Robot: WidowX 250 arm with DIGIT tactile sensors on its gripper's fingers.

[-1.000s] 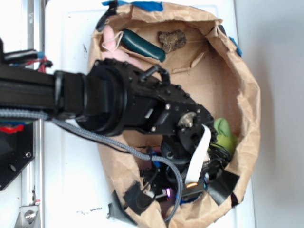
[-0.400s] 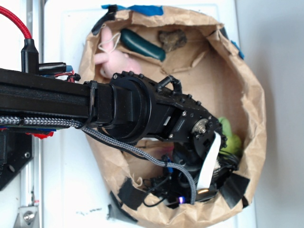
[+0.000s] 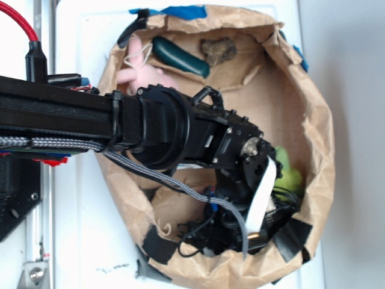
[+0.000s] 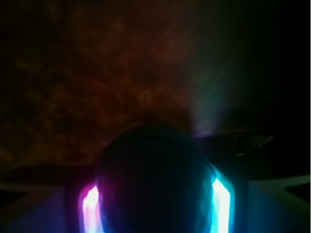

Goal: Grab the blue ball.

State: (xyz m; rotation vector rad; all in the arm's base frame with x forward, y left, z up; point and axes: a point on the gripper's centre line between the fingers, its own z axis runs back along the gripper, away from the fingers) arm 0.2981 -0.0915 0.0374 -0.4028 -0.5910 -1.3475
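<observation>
In the wrist view the blue ball (image 4: 155, 184) is a dark round shape filling the gap between my two glowing pads, magenta on the left (image 4: 91, 206) and cyan on the right (image 4: 221, 199). Both pads press against its sides, so my gripper (image 4: 155, 213) is shut on it. In the exterior view my gripper (image 3: 237, 232) points down into the near-right corner of the brown paper bag (image 3: 319, 150). There the arm and its cables hide the ball.
Inside the bag a yellow-green plush (image 3: 289, 173) lies just right of the wrist. A dark green oblong object (image 3: 179, 57), a brown lump (image 3: 218, 50) and a pink plush (image 3: 141, 75) lie at the far side. Black tape (image 3: 290, 238) patches the bag's near wall.
The arm has reached a little further right across the bag and the gripper has shifted slightly up the frame. The purple glow seen at the gripper earlier is now hidden.
</observation>
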